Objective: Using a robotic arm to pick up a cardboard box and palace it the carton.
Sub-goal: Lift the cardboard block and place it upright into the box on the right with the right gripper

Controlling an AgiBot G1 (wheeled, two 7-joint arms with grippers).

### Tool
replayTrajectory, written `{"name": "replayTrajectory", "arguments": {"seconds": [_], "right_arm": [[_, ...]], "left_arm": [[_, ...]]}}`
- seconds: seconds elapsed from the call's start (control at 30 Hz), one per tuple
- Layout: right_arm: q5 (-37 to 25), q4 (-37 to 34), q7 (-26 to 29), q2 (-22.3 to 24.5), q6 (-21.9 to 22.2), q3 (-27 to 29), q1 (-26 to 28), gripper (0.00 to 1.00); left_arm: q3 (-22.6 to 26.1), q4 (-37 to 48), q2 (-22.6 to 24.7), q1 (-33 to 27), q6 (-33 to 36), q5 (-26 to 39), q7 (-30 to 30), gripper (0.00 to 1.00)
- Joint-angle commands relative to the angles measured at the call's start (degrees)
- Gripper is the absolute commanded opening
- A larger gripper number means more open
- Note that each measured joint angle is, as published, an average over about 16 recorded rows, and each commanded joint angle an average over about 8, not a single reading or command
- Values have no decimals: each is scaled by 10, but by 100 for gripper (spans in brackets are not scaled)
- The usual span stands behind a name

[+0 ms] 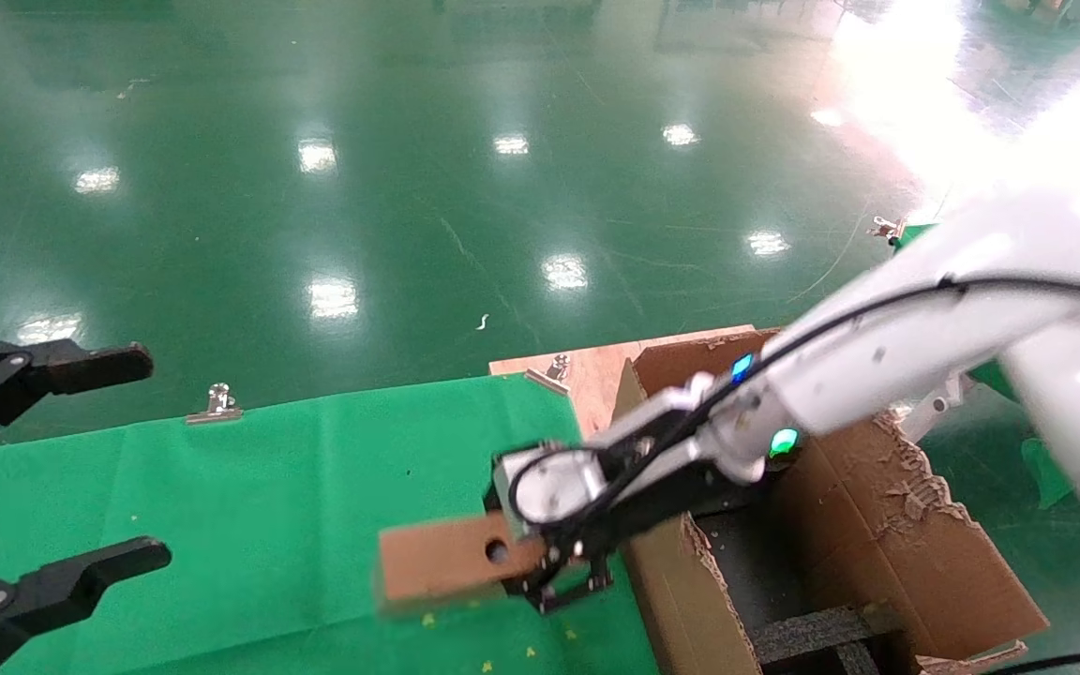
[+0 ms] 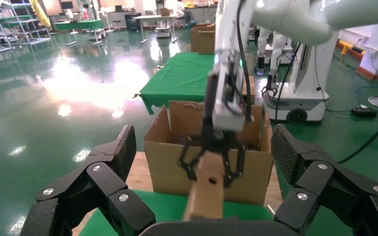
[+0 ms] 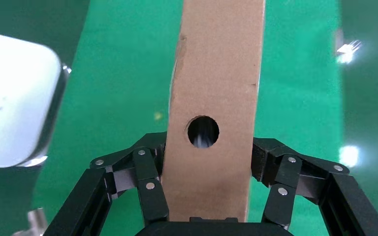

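Observation:
A small flat brown cardboard box (image 1: 437, 558) with a round hole in its narrow side hangs over the green cloth, just left of the carton. My right gripper (image 1: 532, 562), on the white robotic arm (image 1: 877, 375), is shut on the box's holed end. The right wrist view shows the fingers (image 3: 150, 177) pressing both sides of the box (image 3: 211, 73). The large carton (image 1: 877, 525) has torn flaps and black foam (image 1: 812, 633) inside. My left gripper (image 1: 148, 457) stays open and empty at the left edge. From its wrist, the box (image 2: 207, 191) shows in front of the carton (image 2: 165, 164).
The green cloth (image 1: 268, 487) is held on the table by metal clips (image 1: 218, 401). A wooden board (image 1: 587, 370) lies under the carton's far corner. Shiny green floor stretches beyond the table. Another robot base (image 2: 300, 101) stands behind the carton in the left wrist view.

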Motion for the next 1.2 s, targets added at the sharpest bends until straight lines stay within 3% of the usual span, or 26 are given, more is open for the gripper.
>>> {"name": "replayTrajectory", "arguments": {"seconds": [0.03,0.43,0.77,1.2], "right_arm": [[17,-17,-12,0,-6,-1,19,0],[116,-96,-86,37,-10,-112,224,0],[190,-148,-123,63,-11,-231,291,0],[224,-219,-167,178,-11,-363,372,0]], "left_arm": [[0,0,0,0,0,0,0,100],[0,0,0,0,0,0,0,100],[0,0,0,0,0,0,0,100],[0,0,0,0,0,0,0,100]]}}
